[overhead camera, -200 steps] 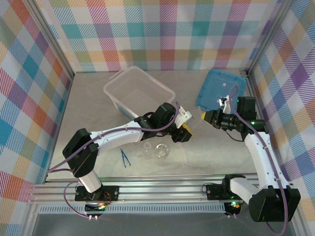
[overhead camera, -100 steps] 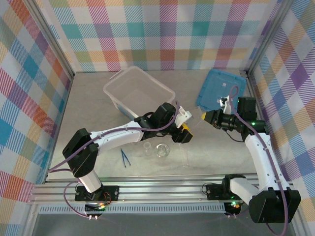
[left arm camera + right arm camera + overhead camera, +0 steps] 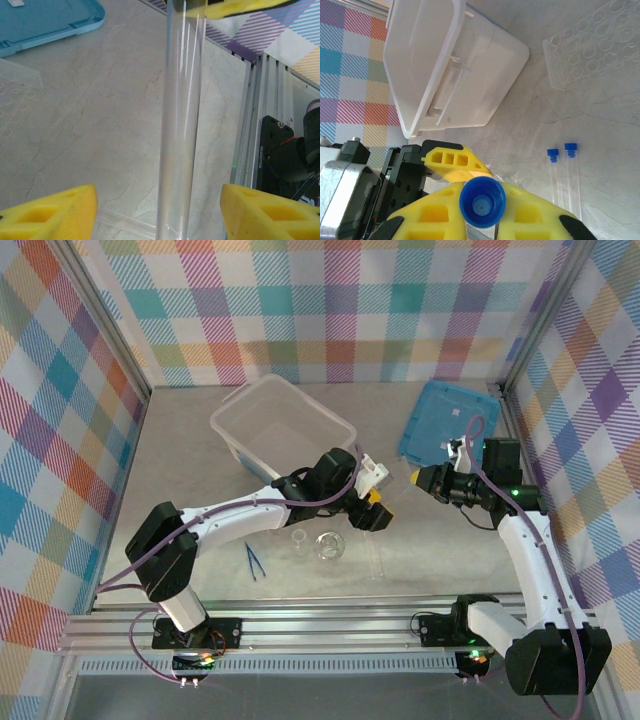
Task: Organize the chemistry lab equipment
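Observation:
A thin clear tube (image 3: 181, 125) with a blue cap (image 3: 482, 196) hangs over the table, and my right gripper (image 3: 482, 212) is shut on its capped end. In the left wrist view the tube runs straight up between my left gripper's (image 3: 159, 216) yellow fingers (image 3: 50, 215), which stand wide apart and do not touch it. In the top view the left gripper (image 3: 372, 510) and right gripper (image 3: 419, 478) face each other mid-table. Two more blue-capped tubes (image 3: 562, 175) lie on the table. A glass flask (image 3: 328, 545), a tiny beaker (image 3: 299, 539) and dark tweezers (image 3: 253, 561) lie near the front.
The translucent plastic box (image 3: 282, 430) stands behind the left arm. The flat blue lid (image 3: 447, 423) lies at the back right. A clear tube rack (image 3: 595, 45) sits on the table beside the box. Another clear tube (image 3: 125, 225) lies below the left gripper.
My left gripper's jaws have spread apart and let go of the tube. The right gripper has kept hold of it and has not moved.

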